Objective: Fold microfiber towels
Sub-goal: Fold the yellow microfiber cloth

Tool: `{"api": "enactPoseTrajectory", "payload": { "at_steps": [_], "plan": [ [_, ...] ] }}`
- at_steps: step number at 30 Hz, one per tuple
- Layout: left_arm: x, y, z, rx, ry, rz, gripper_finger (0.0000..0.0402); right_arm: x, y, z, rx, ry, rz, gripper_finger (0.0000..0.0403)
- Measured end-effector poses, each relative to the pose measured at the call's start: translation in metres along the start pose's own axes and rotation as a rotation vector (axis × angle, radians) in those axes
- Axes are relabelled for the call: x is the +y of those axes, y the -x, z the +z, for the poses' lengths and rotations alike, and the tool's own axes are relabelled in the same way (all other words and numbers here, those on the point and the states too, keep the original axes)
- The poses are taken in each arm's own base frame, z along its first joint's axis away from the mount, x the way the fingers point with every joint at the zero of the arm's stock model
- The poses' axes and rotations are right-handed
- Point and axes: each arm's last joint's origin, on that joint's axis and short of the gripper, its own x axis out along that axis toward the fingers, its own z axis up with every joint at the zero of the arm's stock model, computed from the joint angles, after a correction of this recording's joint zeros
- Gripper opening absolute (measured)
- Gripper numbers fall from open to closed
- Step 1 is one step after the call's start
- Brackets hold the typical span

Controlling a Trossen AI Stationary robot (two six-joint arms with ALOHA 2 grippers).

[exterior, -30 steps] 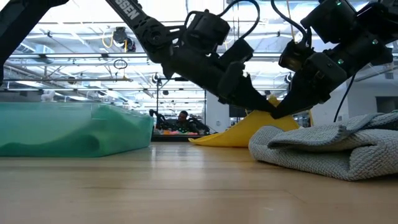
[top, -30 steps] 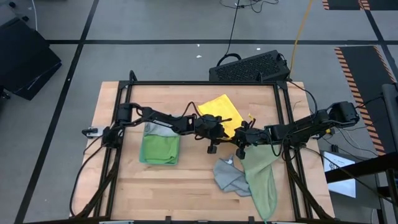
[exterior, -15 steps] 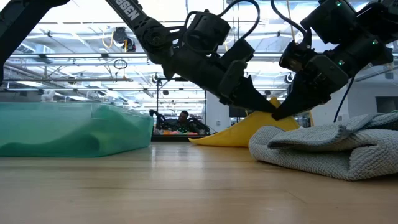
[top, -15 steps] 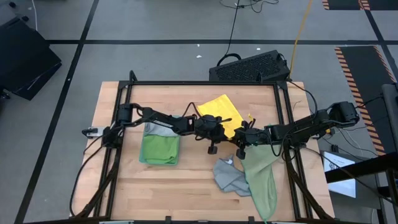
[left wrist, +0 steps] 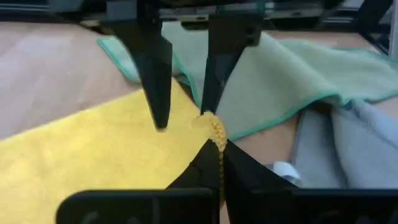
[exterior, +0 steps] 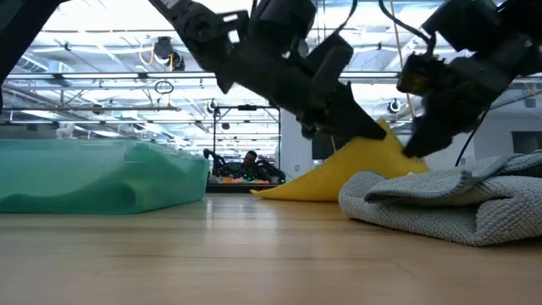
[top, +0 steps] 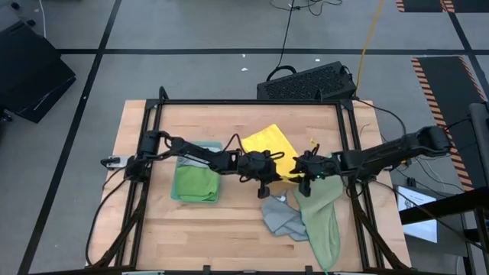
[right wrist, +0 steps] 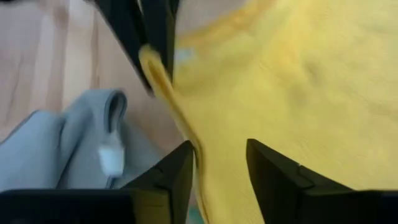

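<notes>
A yellow towel (top: 269,143) lies at the table's middle with its near right corner raised. My left gripper (left wrist: 217,134) reaches in from the left and is shut on that corner. My right gripper (right wrist: 217,152) faces it from the right. It is open, and its fingers (left wrist: 155,81) stand over the yellow cloth close to the same corner. A grey towel (top: 281,218) lies crumpled near the front, with a pale sage green towel (top: 322,221) beside it on the right. Folded green towels (top: 195,183) rest in a pile at the left. My left gripper pinches the yellow towel's raised corner edge (left wrist: 216,124) between its two fingertips. It comes slanting down from the table's left. The corner stands lifted, and the cloth slopes from it down to the table (exterior: 288,188), where the rest lies. My right gripper stands astride the yellow towel's edge (right wrist: 186,140); I cannot tell whether it touches.
A black frame (top: 244,101) borders the wooden table. A dark keyboard-like case (top: 306,80) sits just beyond the far edge. The sage towel hangs past the near edge at the right. Bare wood shows at the near left (top: 199,237).
My left gripper has moved toward the table's near right with the yellow corner, which now stands higher while the far part stays on the table. My right gripper has drawn back a little toward the right edge.
</notes>
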Motion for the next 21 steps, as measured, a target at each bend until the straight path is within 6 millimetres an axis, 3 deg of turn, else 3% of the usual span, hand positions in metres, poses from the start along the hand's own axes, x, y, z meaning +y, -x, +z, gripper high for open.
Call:
{"api": "enactPoseTrajectory", "payload": {
  "at_steps": [6, 11, 21],
  "plan": [
    [-0.011, 0.014, 0.015, -0.004, -0.008, 0.068, 0.0002, -0.004, 0.032, -0.005, 0.033, -0.013, 0.036, 0.0165],
    [-0.007, 0.027, 0.027, -0.009, -0.007, 0.112, 0.0002, -0.010, 0.051, -0.013, 0.069, 0.038, 0.021, 0.0167],
    [0.003, 0.027, 0.027, -0.016, 0.013, 0.159, 0.0001, -0.007, 0.049, -0.014, 0.102, 0.098, 0.071, 0.0217]
  ]
}}
